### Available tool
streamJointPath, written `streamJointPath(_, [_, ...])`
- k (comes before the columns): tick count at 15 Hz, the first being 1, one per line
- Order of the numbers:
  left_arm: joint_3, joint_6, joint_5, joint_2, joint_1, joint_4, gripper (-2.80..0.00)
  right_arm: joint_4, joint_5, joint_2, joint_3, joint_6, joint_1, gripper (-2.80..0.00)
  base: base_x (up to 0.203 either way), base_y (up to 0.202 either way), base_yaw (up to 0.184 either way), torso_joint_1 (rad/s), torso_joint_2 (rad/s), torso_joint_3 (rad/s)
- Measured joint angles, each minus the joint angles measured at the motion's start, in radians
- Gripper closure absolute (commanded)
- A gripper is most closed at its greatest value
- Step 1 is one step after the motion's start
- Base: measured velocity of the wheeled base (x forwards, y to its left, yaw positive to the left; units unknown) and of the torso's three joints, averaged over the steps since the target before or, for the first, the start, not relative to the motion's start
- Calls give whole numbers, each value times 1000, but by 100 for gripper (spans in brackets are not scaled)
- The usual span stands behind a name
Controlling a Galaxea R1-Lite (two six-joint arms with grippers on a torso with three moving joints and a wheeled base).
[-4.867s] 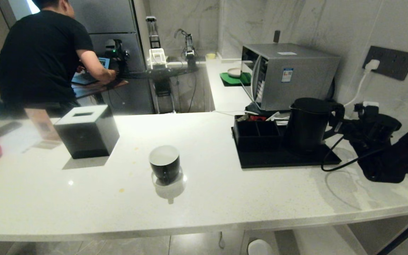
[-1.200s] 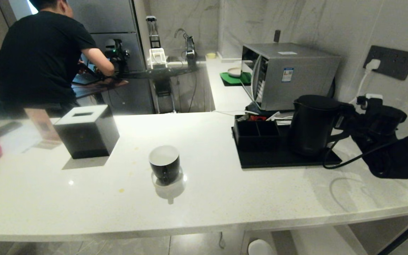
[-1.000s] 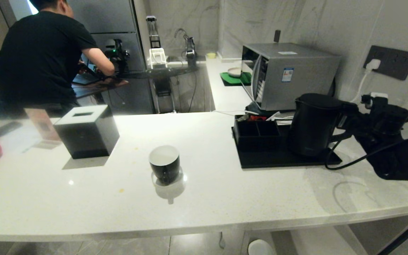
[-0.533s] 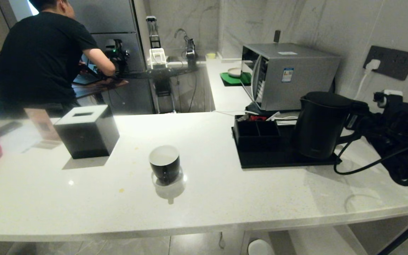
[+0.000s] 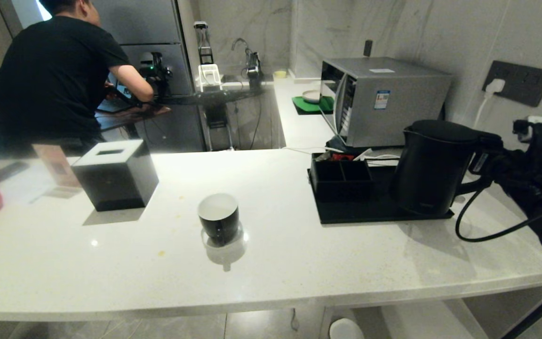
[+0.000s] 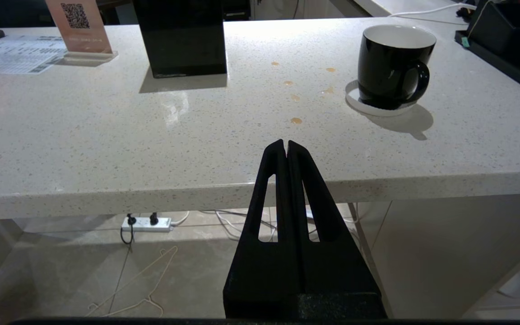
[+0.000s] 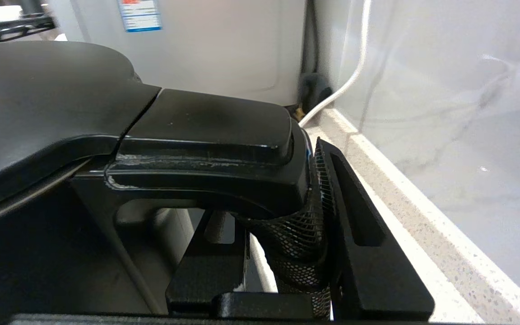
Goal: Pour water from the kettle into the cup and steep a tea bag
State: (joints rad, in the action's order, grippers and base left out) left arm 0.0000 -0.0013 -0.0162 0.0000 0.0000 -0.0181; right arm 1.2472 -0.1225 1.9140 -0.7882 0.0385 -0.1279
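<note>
Our right gripper (image 7: 282, 253) has its fingers clamped around the handle of the kettle (image 5: 433, 165), its body just ahead of them; the cup (image 5: 218, 217) sits well apart; our left gripper (image 6: 286, 149) hangs pinched shut; a tilted, heavy kettle might slip or spill.

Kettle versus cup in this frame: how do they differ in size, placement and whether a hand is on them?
The kettle is far bigger than the cup. The kettle is at the black tray on the right, near the microwave; the cup stands mid-counter on a white saucer. The right hand is closed on the kettle's handle; nothing touches the cup. Both are black with loop handles.
</note>
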Motion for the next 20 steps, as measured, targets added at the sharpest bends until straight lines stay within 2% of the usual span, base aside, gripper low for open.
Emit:
streamJointPath(4, [0, 0, 0, 0, 0, 0, 0, -1, 55, -70, 91, -1, 15, 0, 0, 0, 0, 0, 0, 0])
streamJointPath(9, [0, 0, 0, 0, 0, 1, 0, -2, 63, -155, 164, 4, 42, 0, 0, 0, 0, 0, 0, 0])
streamJointPath(20, [0, 0, 0, 0, 0, 0, 0, -31, 63, -185, 162, 1, 80, 0, 0, 0, 0, 0, 0, 0])
